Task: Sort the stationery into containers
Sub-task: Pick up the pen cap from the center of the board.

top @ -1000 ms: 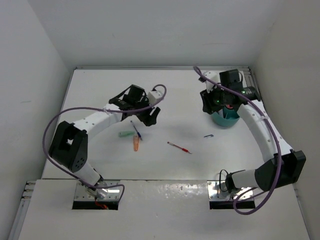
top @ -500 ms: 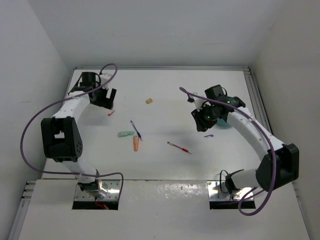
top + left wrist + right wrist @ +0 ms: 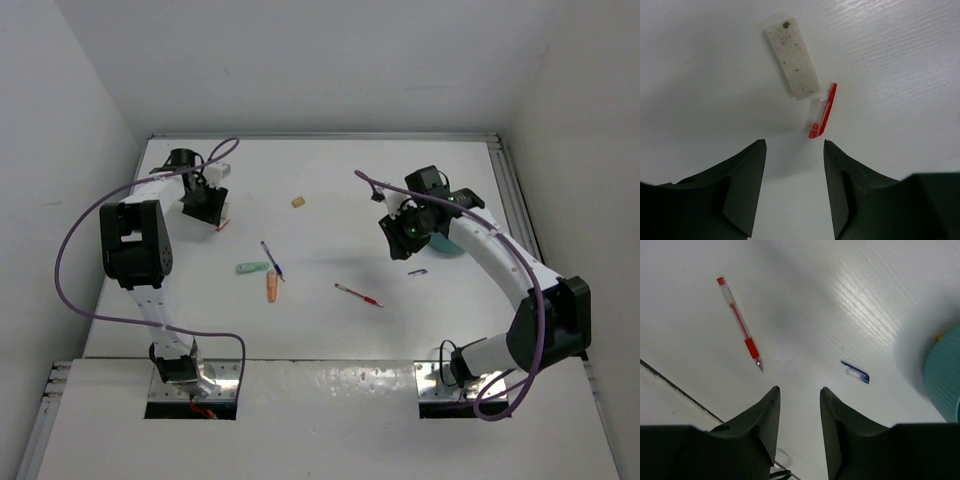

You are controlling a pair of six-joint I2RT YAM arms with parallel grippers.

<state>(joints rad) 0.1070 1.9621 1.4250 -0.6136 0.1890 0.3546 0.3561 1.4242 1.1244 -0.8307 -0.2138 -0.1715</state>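
My left gripper [image 3: 212, 212] is open and empty at the far left of the table [image 3: 330, 170]. In the left wrist view its fingertips [image 3: 760, 146] sit just short of a red pen cap [image 3: 821, 112] and a white eraser [image 3: 792, 57]. My right gripper [image 3: 401, 240] is open and empty, hovering left of the teal cup [image 3: 452, 243], which my arm partly hides. The right wrist view shows the red pen [image 3: 740, 322], a blue cap [image 3: 856, 372] and the cup's edge [image 3: 942, 372] beyond the right gripper [image 3: 799, 390]. A dark-blue pen [image 3: 272, 259], a mint-green stub [image 3: 252, 268] and an orange stub [image 3: 271, 287] lie mid-table.
A small tan piece [image 3: 298, 202] lies at the far middle. The red pen [image 3: 358, 294] and the blue cap [image 3: 417, 271] lie near the centre. White walls close in the table on three sides. A purple cable loops from each arm.
My left gripper swung from the table's middle to the far left and has settled over the red cap. My right gripper left the teal cup and moved left and nearer.
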